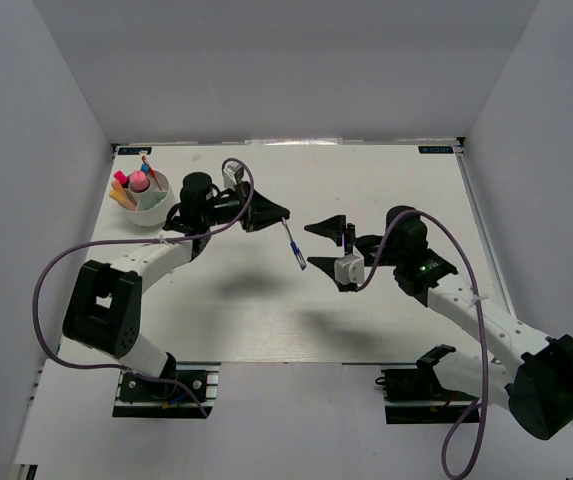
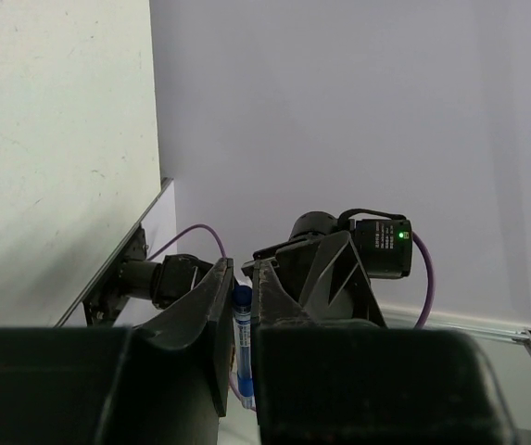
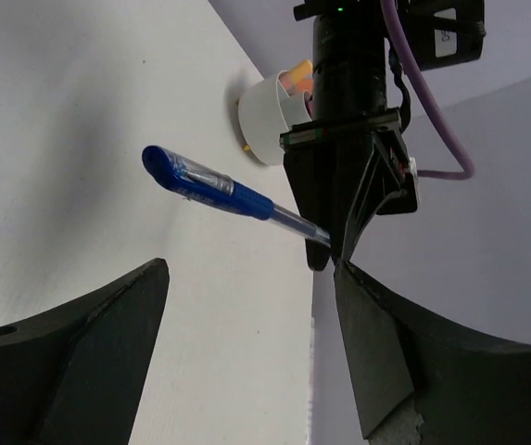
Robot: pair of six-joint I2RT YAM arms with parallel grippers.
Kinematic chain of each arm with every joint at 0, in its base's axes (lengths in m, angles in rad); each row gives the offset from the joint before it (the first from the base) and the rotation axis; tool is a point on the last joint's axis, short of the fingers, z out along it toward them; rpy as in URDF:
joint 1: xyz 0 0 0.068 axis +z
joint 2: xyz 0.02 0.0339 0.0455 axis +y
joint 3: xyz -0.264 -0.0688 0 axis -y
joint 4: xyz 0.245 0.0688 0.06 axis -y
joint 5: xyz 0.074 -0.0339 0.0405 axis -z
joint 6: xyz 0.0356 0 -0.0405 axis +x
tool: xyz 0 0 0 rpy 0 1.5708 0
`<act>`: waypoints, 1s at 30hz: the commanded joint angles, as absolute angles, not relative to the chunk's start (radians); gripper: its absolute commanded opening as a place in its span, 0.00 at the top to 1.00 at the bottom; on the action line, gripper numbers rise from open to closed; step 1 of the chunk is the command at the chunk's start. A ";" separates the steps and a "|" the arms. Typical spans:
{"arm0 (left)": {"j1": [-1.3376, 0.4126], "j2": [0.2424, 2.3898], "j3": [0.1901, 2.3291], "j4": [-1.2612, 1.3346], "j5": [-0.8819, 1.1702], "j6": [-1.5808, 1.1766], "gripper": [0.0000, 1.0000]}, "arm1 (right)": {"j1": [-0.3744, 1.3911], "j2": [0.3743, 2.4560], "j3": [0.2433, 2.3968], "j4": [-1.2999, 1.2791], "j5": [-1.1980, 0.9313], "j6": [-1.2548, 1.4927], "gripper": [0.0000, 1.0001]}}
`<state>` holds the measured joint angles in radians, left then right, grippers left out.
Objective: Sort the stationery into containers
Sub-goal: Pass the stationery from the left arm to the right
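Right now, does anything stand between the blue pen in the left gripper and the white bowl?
No loose thing visible. Only the wrist behind the left gripper sits between the blue pen and the white bowl.

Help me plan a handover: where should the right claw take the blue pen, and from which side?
Probably the free blue half of the blue pen, sticking out beyond the left claw, which pinches its clear end. Come from the pen's right, where the open right claw faces it, jaws across the slim straight barrel.
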<state>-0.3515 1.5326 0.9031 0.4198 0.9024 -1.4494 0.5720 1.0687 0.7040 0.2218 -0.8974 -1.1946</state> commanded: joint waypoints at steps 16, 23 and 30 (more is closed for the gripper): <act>-0.431 1.525 0.877 0.384 0.904 -1.433 1.00 | 0.667 1.216 0.761 0.425 -0.942 -1.359 0.53; -0.451 1.513 0.856 0.382 0.902 -1.430 0.93 | 0.670 1.230 0.747 0.537 -0.922 -1.305 0.93; -0.404 1.526 0.871 0.385 0.871 -1.433 0.33 | 0.672 1.190 0.729 0.563 -0.897 -1.235 1.00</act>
